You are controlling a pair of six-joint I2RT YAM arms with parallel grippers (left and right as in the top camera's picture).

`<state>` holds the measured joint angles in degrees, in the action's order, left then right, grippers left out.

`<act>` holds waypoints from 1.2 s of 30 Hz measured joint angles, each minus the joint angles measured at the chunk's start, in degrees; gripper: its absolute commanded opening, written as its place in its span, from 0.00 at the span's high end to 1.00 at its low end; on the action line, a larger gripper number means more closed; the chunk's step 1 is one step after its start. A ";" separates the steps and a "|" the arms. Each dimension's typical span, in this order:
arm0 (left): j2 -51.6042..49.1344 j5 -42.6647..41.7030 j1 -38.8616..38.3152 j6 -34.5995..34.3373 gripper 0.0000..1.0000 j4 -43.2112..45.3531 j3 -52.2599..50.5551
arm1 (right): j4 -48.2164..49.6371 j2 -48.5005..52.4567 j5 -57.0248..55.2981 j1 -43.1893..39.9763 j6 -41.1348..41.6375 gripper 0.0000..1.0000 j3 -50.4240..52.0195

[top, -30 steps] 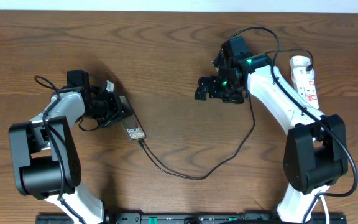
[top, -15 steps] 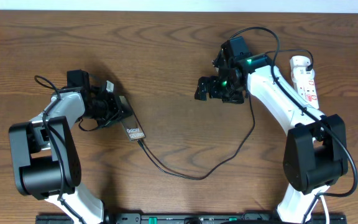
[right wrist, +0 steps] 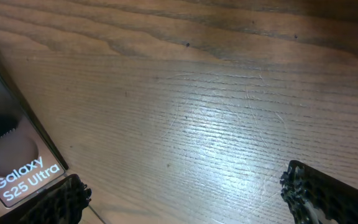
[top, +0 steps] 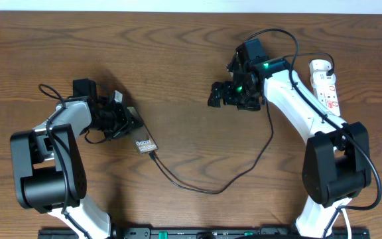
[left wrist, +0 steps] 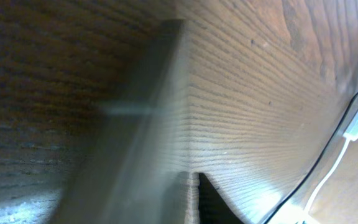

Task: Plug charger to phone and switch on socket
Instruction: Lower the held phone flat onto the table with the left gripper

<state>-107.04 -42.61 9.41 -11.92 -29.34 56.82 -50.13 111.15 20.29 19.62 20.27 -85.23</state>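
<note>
The phone (top: pixel 143 141) lies slanted on the wood table, left of centre, its white text facing up. My left gripper (top: pixel 122 117) is opening around its upper-left end. In the left wrist view the phone (left wrist: pixel 135 143) is a blurred grey slab very close to the camera. The charger, a thin black cable (top: pixel 207 190), meets the phone's lower end at its plug tip (top: pixel 154 155) and curves right toward my right arm. My right gripper (top: pixel 225 95) is open and empty, hovering above bare table right of the phone (right wrist: pixel 17 163). The socket (top: pixel 325 83) lies at the far right.
The right arm's own black cable (top: pixel 280 33) loops above the arm. A black cable and a white cord (left wrist: pixel 347 127) show at the right edge of the left wrist view. The table's far edge runs along the top of the overhead view.
My left gripper and the phone have shifted slightly down. The cable end followed. The right arm has not moved.
</note>
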 measured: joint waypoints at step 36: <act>1.55 -1.01 -0.11 -0.42 0.12 -10.16 0.87 | -0.59 0.00 0.00 0.00 0.00 0.01 0.00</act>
<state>-105.49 -43.62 9.30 -12.34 -39.51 57.69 -50.72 111.15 20.29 19.62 20.27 -85.23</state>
